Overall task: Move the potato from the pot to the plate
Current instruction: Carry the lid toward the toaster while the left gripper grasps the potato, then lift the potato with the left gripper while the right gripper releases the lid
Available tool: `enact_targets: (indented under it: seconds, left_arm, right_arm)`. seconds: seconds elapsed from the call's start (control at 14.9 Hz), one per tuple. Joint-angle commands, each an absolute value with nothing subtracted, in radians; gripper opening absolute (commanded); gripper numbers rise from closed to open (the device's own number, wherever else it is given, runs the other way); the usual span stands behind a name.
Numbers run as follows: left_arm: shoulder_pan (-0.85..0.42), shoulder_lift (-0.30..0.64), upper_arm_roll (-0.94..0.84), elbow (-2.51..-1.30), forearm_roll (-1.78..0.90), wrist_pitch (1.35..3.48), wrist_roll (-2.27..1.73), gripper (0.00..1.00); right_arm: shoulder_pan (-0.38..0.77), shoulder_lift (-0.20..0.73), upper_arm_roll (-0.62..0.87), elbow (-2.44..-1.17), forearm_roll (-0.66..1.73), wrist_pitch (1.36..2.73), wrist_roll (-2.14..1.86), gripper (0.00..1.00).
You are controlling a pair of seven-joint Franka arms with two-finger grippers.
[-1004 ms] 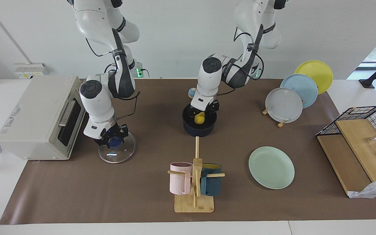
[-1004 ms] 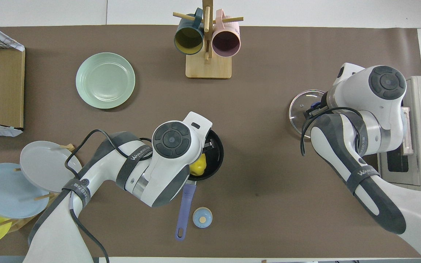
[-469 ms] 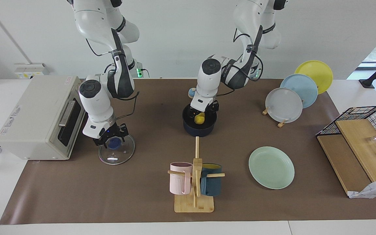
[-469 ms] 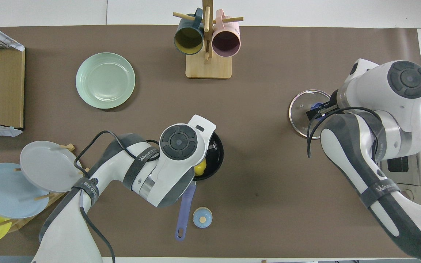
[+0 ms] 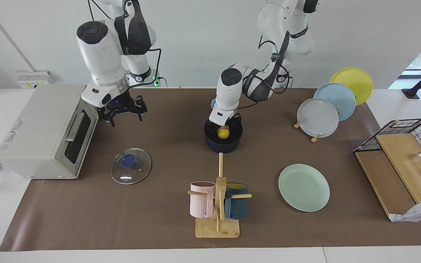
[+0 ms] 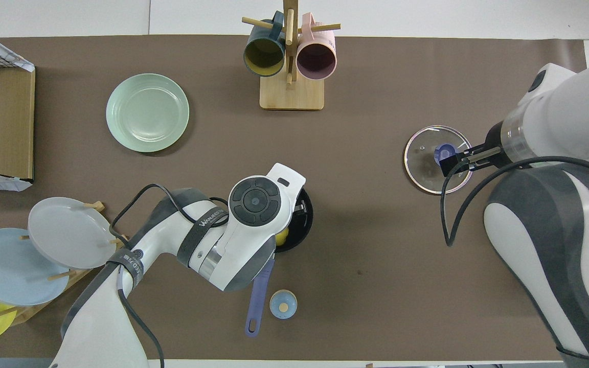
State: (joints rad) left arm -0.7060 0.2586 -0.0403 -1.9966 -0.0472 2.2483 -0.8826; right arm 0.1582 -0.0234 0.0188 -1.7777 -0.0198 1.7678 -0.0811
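Note:
The yellow potato [image 5: 224, 133] lies inside the dark blue pot [image 5: 223, 145] near the middle of the mat. In the overhead view only an edge of the potato [image 6: 282, 236] shows under the left arm's hand, beside the pot's rim [image 6: 306, 225]. My left gripper [image 5: 224, 128] is down in the pot, at the potato. The mint-green plate [image 5: 304, 187] lies bare, farther from the robots than the pot, toward the left arm's end; it also shows in the overhead view [image 6: 147, 112]. My right gripper [image 5: 123, 111] is open, empty and raised beside the toaster oven.
A glass lid [image 5: 130, 165] lies flat in front of the toaster oven [image 5: 42, 131]. A mug rack [image 5: 217, 204] stands farther out than the pot. Three plates [image 5: 318, 117] lean in a rack and a wire basket [image 5: 404, 146] stands at the left arm's end. A small light-blue knob [image 6: 283, 304] sits beside the pot's handle [image 6: 258, 296].
My right gripper let go of the lid's knob, rose and drew back toward the robots, leaving the lid on the mat. My left gripper shifted slightly in the pot; the potato stayed put.

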Motion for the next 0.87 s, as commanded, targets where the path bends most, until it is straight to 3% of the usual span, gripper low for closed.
enact_targets:
  seconds: [0.0,0.27,0.4,0.6,0.8]
  left_arm:
    - [-0.726,0.253,-0.023,-2.016,-0.054,2.269,-0.867,0.8]
    - [-0.723,0.252,-0.023,-2.023,-0.054,2.264,-0.845,0.19]
    - [-0.719,0.252,-0.023,-2.019,-0.054,2.261,-0.841,0.03]
    - [-0.713,0.233,-0.021,-2.002,-0.054,2.221,-0.838,0.0]
    - [-0.69,0.184,-0.014,-1.909,-0.054,2.088,-0.835,0.0]
  right_arm:
    - [0.15,-0.063,0.02,-1.723,0.02,1.656,-0.071,1.0]
    - [0.152,-0.06,0.021,-1.615,0.02,1.53,-0.069,1.0]
    - [0.144,-0.042,0.02,-1.576,0.009,1.506,-0.064,1.0]
    - [0.124,-0.035,0.005,-1.553,0.002,1.454,-0.064,1.0]
    - [0.1,-0.031,0.002,-1.542,0.005,1.453,-0.064,1.0]
